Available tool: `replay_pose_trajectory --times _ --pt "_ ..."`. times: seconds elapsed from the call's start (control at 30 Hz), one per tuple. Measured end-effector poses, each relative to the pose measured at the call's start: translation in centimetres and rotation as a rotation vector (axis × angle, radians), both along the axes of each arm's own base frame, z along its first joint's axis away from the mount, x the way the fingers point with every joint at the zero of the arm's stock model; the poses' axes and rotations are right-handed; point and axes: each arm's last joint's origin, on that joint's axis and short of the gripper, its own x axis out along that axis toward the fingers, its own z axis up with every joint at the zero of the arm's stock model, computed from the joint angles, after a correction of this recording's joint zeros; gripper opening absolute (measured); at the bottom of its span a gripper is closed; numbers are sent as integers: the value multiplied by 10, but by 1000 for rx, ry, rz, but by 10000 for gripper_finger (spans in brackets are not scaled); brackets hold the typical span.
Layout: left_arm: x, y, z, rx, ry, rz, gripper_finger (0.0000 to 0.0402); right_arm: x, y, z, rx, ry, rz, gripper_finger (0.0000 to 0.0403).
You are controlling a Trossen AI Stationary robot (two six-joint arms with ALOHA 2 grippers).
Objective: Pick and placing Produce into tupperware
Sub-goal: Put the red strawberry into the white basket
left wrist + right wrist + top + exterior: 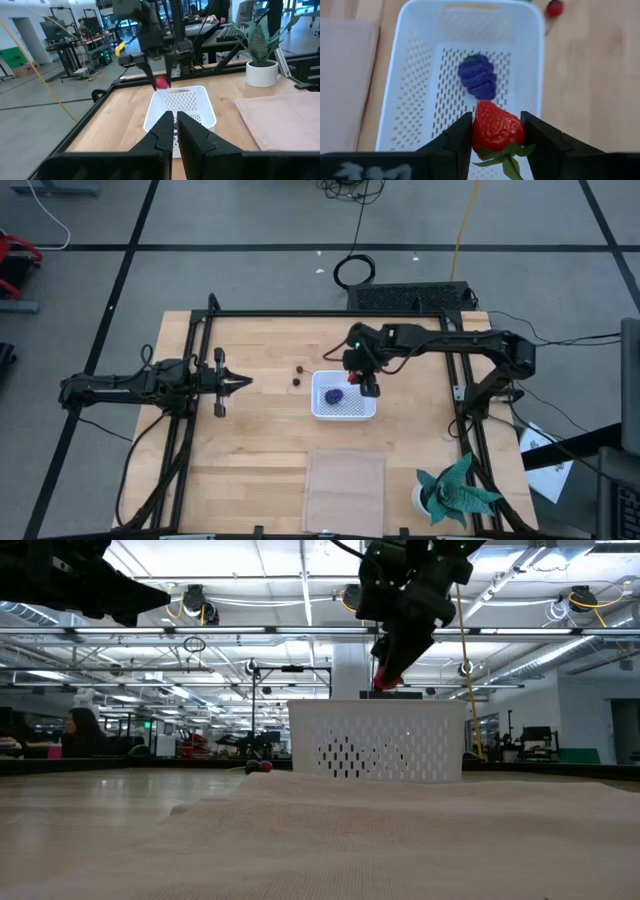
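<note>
The white tupperware [343, 408] stands mid-table with the purple-blue bunch [478, 76] lying on its mesh bottom. My right gripper [367, 385] hangs above the tupperware's far right corner, shut on the red strawberry [497, 129]. Two small berries [298, 373] rest on the wood just left of the tupperware. My left gripper [240, 382] waits shut and level at the table's left, pointing toward the tupperware. My right gripper pinches the strawberry's two opposite sides [479, 131] between its two fingers [457, 137]. The fingers slant down from the table's far right. The strawberry is lifted clear above the tupperware's rim [375, 705], its green leaves [507, 155] toward the wrist.
A flat pale sheet [344, 490] lies near the front edge. A teal paper plant [455, 490] in a white pot stands at the front right corner. Black frame rails [190, 350] run along the table's sides. Bare wood lies around the tupperware.
</note>
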Motion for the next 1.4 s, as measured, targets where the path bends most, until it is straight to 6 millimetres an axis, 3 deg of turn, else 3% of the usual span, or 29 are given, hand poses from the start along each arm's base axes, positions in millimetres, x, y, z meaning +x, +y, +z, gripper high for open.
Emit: replay_pose_trajectory --times 0.6,0.87,1.13,1.4 --pt "0 0 -1 0 7 0 26 22 8 -49 -70 110 254 137" --pt "0 0 -2 22 23 -2 26 24 7 -52 -177 124 309 137" --pt "0 0 -2 25 22 -2 26 29 22 -54 -180 114 356 137" --pt "0 0 -2 23 22 -2 26 30 24 -59 -162 133 336 137"
